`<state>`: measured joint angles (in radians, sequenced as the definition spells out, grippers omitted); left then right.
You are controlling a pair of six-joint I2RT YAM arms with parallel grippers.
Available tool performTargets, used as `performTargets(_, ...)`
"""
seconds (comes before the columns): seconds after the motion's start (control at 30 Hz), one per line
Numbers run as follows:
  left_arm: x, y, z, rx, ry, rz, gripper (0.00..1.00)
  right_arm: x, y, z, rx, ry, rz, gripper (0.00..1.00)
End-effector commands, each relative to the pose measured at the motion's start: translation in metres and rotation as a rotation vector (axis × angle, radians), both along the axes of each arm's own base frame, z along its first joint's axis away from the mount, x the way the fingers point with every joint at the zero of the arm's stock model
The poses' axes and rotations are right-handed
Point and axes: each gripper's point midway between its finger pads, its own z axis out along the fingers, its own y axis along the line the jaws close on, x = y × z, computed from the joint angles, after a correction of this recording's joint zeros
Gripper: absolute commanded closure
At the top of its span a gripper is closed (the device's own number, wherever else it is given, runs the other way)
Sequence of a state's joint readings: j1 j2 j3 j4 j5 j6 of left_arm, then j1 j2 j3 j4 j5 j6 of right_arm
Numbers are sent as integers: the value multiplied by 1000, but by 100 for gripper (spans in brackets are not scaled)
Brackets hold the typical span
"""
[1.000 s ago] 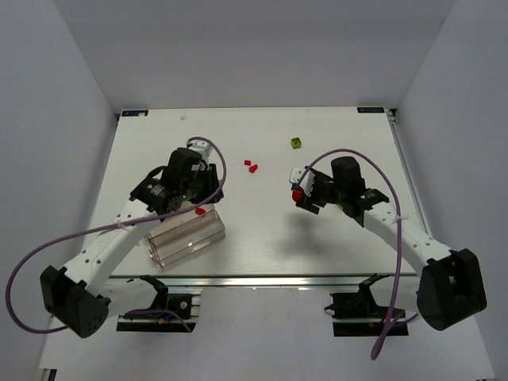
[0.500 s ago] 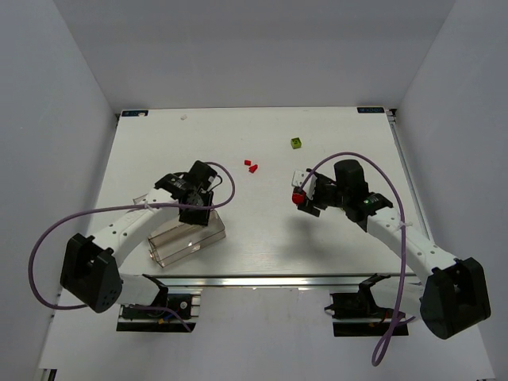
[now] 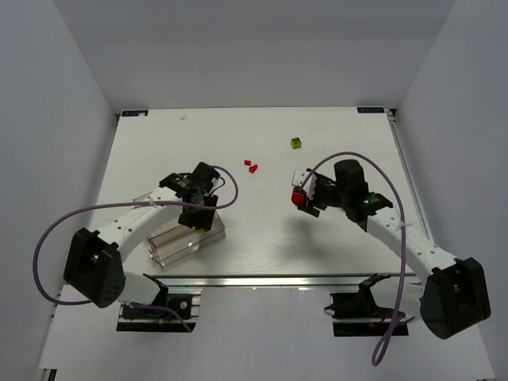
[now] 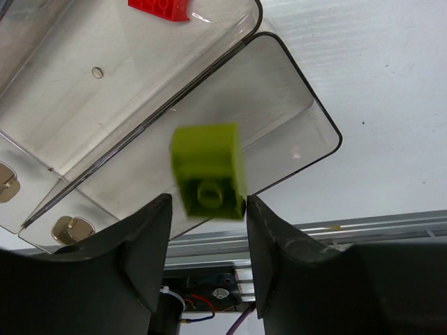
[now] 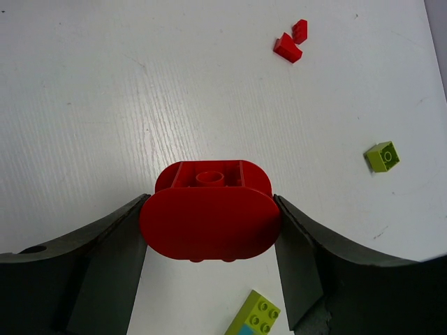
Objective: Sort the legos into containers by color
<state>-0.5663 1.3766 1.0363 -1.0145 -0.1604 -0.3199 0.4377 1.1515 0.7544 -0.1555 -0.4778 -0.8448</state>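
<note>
Swung in over the joined clear plastic troughs (image 4: 279, 91) since a second ago; left gripper (image 4: 207, 209) spread, lime-green square brick (image 4: 208, 171) apparently dropping loose (blurred) toward the nearest trough; right gripper (image 5: 209, 230) pinching rounded red brick (image 5: 209, 209) aloft.

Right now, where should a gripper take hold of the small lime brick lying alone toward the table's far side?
Grip the lime brick by two opposite flat side walls, coming straight down from above. It sits hollow-side-up on the table with nothing beside it. The wrist probably needs turning to square with its faces.
</note>
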Motion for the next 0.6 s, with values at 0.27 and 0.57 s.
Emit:
performTargets(0.27, 4, 2, 19, -15, -73, 9, 27, -10, 23, 7, 29, 33, 124, 100)
performTargets(0.57, 38, 21, 186, -353, -756, 252, 91, -34, 128, 16, 118, 299, 352, 100)
